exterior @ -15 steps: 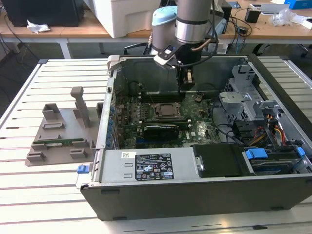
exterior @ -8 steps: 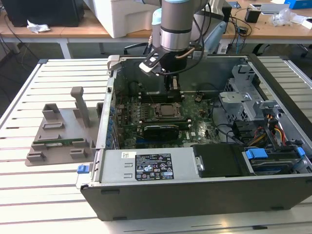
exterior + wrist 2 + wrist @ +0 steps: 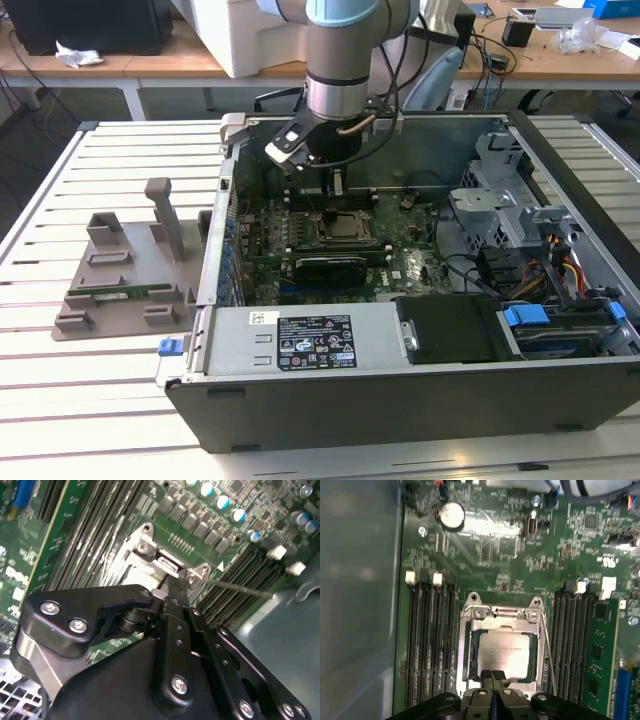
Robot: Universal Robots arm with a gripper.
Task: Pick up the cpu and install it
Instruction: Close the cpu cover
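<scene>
The cpu (image 3: 507, 647), a flat square chip with a silver top, lies flat in the motherboard socket (image 3: 346, 228), ringed by the socket's metal frame (image 3: 470, 630). My gripper (image 3: 492, 674) hovers just above the chip's near edge, shut, its two black fingertips pressed together with nothing between them. In the exterior view the gripper (image 3: 336, 190) hangs straight down into the open computer case, a short way above the socket. The second wrist view has the shut fingertips (image 3: 172, 586) next to the socket's metal bracket (image 3: 150, 545).
Memory slots (image 3: 427, 640) flank the socket, and a green memory stick (image 3: 600, 650) stands beyond them. The power supply (image 3: 300, 345) and a drive cage (image 3: 500, 200) crowd the case. A grey parts holder (image 3: 125, 275) lies on the slatted table.
</scene>
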